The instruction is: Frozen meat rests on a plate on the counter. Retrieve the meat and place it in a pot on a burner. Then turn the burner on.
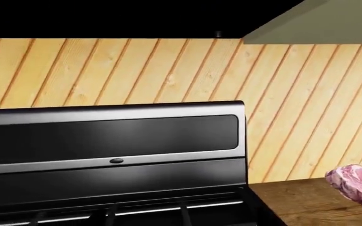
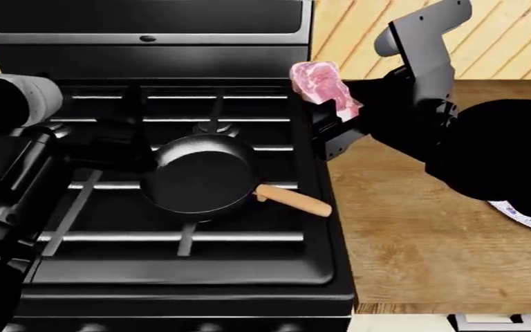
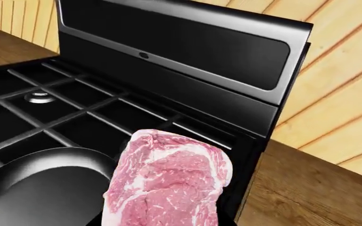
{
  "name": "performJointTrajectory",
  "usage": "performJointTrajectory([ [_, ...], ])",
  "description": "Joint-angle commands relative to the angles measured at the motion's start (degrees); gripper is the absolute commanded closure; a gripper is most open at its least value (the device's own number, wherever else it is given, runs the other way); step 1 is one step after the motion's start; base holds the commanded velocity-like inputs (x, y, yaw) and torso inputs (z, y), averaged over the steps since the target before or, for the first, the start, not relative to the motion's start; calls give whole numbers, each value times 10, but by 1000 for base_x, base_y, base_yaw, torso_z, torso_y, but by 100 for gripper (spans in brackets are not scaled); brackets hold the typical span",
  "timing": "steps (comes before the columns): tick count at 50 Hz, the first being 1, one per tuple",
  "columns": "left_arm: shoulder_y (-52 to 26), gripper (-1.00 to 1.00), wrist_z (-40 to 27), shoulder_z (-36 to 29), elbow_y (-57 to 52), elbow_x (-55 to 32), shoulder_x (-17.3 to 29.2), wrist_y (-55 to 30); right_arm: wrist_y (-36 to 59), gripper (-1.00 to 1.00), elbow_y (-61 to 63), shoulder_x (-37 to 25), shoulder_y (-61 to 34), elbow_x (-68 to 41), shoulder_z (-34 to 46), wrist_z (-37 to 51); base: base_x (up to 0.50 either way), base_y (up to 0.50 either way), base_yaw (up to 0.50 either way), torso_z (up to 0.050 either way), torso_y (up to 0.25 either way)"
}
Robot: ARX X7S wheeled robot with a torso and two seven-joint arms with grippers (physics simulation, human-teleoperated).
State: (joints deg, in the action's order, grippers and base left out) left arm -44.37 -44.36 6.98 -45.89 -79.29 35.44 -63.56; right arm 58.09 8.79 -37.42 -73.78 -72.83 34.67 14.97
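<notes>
Meat [image 2: 325, 88] clamped in right gripper [image 2: 332, 128] beside stove edge, short of pan [image 2: 199, 178]; early release drops it on grates. Left jaws unseen.

head: looking down over stove and pot [image 2: 199, 173], counter [image 2: 422, 228] alongside | left wrist: facing stove backguard level, near | right wrist: looking close over meat [image 3: 165, 181] toward backguard | all sharing meat, backguard

Slanted pale-wood plank wall [image 1: 294, 108] behind stove [image 1: 111, 141]
</notes>
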Motion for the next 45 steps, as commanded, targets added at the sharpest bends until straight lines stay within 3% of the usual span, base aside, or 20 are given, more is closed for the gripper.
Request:
performJointTrajectory([
  [1, 3, -100, -4, 3, -3, -7, 5, 4, 1, 100, 6, 1, -2, 7, 0, -5, 0, 500, 0, 0, 0],
  [30, 18, -100, 3, 6, -4, 1, 15, 17, 0, 100, -5, 10, -3, 13, 11, -7, -1, 500, 0, 0, 0],
  [45, 37, -100, 28, 4, 2, 29, 12, 32, 37, 100, -49, 20, -23, 12, 28, 15, 0, 0, 0, 0, 0],
])
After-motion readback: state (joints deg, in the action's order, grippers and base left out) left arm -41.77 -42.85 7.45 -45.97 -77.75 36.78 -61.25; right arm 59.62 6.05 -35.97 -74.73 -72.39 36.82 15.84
